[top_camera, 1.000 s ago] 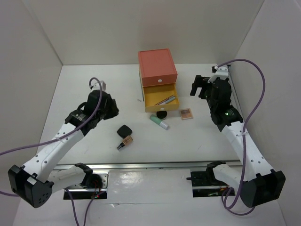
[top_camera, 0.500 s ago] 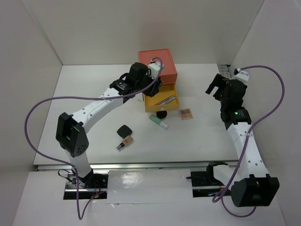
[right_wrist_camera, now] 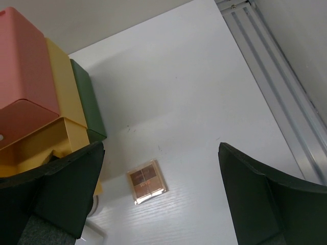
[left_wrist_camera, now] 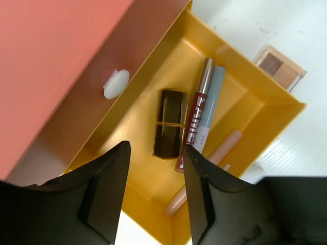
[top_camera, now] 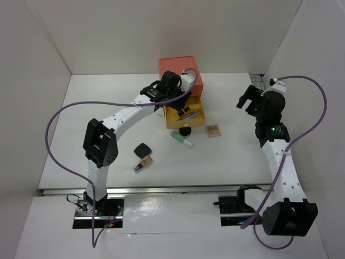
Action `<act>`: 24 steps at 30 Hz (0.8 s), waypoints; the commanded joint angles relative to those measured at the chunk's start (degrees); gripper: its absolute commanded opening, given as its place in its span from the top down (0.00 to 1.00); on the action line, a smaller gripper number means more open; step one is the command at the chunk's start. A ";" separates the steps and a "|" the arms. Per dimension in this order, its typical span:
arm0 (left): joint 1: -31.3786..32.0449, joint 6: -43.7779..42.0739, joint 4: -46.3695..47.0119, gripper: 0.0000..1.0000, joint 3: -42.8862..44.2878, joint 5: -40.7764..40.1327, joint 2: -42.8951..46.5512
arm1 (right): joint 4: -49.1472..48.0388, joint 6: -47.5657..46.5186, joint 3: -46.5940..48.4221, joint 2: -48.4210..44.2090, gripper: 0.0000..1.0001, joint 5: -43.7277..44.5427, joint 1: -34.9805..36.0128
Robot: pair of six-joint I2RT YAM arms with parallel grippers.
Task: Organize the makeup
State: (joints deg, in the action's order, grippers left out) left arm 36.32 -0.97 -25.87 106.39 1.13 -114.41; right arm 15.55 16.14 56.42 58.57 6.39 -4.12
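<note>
While the left hand (left_wrist_camera: 157, 149) hangs low over the open yellow drawer (left_wrist_camera: 138, 120) of the stacked drawer box (top_camera: 180, 75), its fingers (left_wrist_camera: 104, 191) stand apart with nothing between them. The gold-black lipstick (left_wrist_camera: 170, 122) lies flat on the drawer floor beside a red lip gloss (left_wrist_camera: 196, 120), a grey-blue pencil (left_wrist_camera: 213, 99) and a peach pencil (left_wrist_camera: 225, 148), so the drop looks done. The sound move is a straight lift with the fingers kept spread. That way neither pad drags the lipstick, and the wrist misses the coral drawer front and its white knob (left_wrist_camera: 116, 83) just above. Only then should it swing out towards what waits on the desk (top_camera: 226, 156): the black square compact (top_camera: 142, 149), the mint tube (top_camera: 183, 139), the round black pot (top_camera: 185, 130) and the pink palette (top_camera: 213, 130). The right hand (right_wrist_camera: 161, 145) hovers far right, spread wide and empty, with the palette below it. From above, the left hand covers much of the drawer, and in its own wrist view the fingers hide the drawer's near end and the peach pencil's middle. The pot sits partly under the drawer's front lip. A small bottle (top_camera: 143, 162) near the compact is too small to name, and the gloss label cannot be read.
</note>
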 commanded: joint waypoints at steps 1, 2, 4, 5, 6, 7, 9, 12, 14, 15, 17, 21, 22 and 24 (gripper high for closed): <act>0.25 -0.96 -1.38 0.41 3.21 -1.21 -0.73 | 0.27 -0.85 -0.61 -0.82 0.00 -2.09 -0.45; 0.77 -0.35 -1.38 0.35 3.21 -1.21 -0.20 | 0.27 -0.85 -0.61 -0.82 0.00 -2.09 -0.45; 0.77 -0.35 -1.38 0.31 3.21 -1.21 0.58 | 0.79 -0.85 -0.61 -0.82 0.00 -2.09 -0.45; 0.77 0.26 -1.38 0.28 2.60 -1.21 1.11 | 0.80 -0.85 -0.61 -1.34 0.00 -2.09 -0.45; 0.77 0.79 -1.99 0.28 2.60 -1.21 2.60 | 0.80 -1.98 -0.61 -1.35 0.00 -2.70 -0.45; 0.77 0.80 -1.99 0.26 2.60 -0.17 3.57 | 0.80 -3.03 0.00 -1.35 0.00 -4.79 -0.45; 0.77 1.50 -1.99 0.10 1.37 2.29 5.94 | 0.80 -4.79 0.52 -1.87 0.00 -6.74 -0.45; 0.77 2.81 -1.47 0.00 -1.35 5.72 12.53 | 0.19 -5.33 0.53 -1.88 0.00 -8.85 0.86; 0.77 4.83 -0.94 0.00 -4.06 4.77 17.26 | -0.34 -6.65 -0.08 -1.88 0.00 -10.52 2.62; 0.77 5.88 -0.94 0.00 -4.87 1.98 18.60 | -0.35 -7.69 -0.61 -1.88 0.00 -10.52 3.41; -0.01 10.01 -0.94 0.00 -5.40 -1.55 20.89 | -0.35 -9.19 -0.61 -2.40 0.00 -12.28 6.22; -5.10 19.67 -4.01 0.00 -2.17 -5.43 19.15 | -0.35 -12.19 -1.84 -2.40 0.00 -11.68 12.10; -6.16 21.61 -4.54 0.00 -1.02 -6.39 18.01 | -0.35 -13.06 -2.37 -1.88 0.00 -10.97 14.82; -7.40 23.73 -5.59 0.00 3.01 -6.40 15.20 | 0.18 -13.07 -2.89 -1.35 0.00 -9.13 17.73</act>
State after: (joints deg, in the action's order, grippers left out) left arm 31.31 15.31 -29.54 105.89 -2.00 -94.48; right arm 15.88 5.74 54.65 57.80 -3.84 10.37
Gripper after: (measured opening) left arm 1.001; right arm 0.999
